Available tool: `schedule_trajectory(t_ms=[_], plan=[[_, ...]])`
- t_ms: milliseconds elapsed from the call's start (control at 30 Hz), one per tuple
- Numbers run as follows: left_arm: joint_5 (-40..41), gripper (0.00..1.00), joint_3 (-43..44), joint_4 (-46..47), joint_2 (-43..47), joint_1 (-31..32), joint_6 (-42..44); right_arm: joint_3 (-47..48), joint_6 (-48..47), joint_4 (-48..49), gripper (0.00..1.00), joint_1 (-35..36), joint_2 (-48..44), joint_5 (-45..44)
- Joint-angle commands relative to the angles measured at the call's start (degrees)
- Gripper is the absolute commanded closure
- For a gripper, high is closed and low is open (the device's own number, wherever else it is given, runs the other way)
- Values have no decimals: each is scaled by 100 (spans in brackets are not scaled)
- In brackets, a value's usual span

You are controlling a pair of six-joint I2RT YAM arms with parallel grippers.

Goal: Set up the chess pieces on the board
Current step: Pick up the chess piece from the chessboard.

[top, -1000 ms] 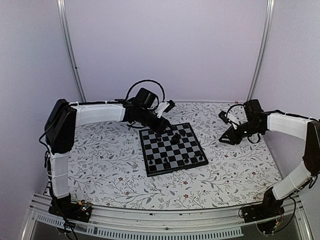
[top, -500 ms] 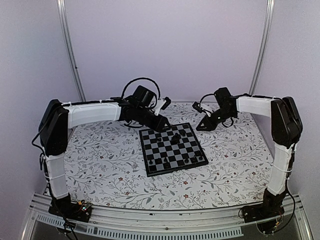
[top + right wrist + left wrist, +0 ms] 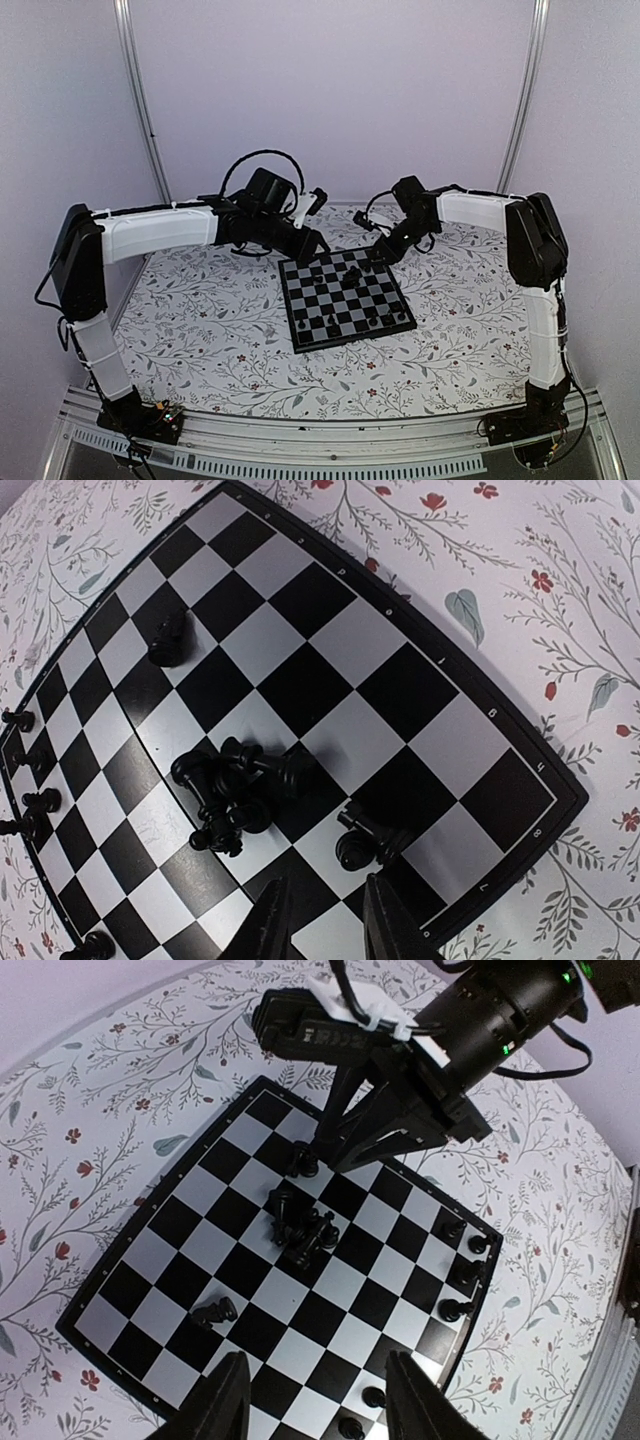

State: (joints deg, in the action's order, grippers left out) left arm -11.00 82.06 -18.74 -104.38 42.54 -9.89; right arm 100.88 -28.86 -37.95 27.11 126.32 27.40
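Observation:
The board [image 3: 312,300] lies mid-table. A heap of black chess pieces [image 3: 350,277] sits near its middle, and several more stand along its near edge [image 3: 372,322]. My left gripper [image 3: 312,245] hovers at the far left corner, open and empty. In the left wrist view the left gripper [image 3: 320,1412] is above the board [image 3: 330,1290], with the heap [image 3: 300,1225] ahead and one piece lying flat [image 3: 215,1310]. My right gripper [image 3: 380,250] hovers at the far right corner. In its own view the right gripper [image 3: 325,930] is narrowly open and empty, just short of a toppled piece [image 3: 370,845] and the heap [image 3: 235,785].
The floral tablecloth [image 3: 200,320] surrounds the board. Metal frame posts [image 3: 140,100] stand at the back corners. The right arm [image 3: 420,1060] shows across the far edge of the board in the left wrist view. A lone piece [image 3: 168,640] lies apart from the heap.
The right arm has swung left from the right side of the table to the board's far right corner. The left arm has drawn back a little to the left and up, its gripper staying at the far left corner.

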Motion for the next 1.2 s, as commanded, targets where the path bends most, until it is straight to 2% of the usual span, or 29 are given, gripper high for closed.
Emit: schedule_trajectory(t_ms=[0, 900, 1167], plan=[[27, 52, -133, 132, 208, 70, -18, 227, 108, -163, 71, 109, 233, -355], [-12, 51, -331, 298, 198, 70, -2, 503, 61, -223, 77, 221, 559, -455], [-8, 51, -349, 301, 212, 70, 1, 503, 48, -263, 88, 292, 570, -478]])
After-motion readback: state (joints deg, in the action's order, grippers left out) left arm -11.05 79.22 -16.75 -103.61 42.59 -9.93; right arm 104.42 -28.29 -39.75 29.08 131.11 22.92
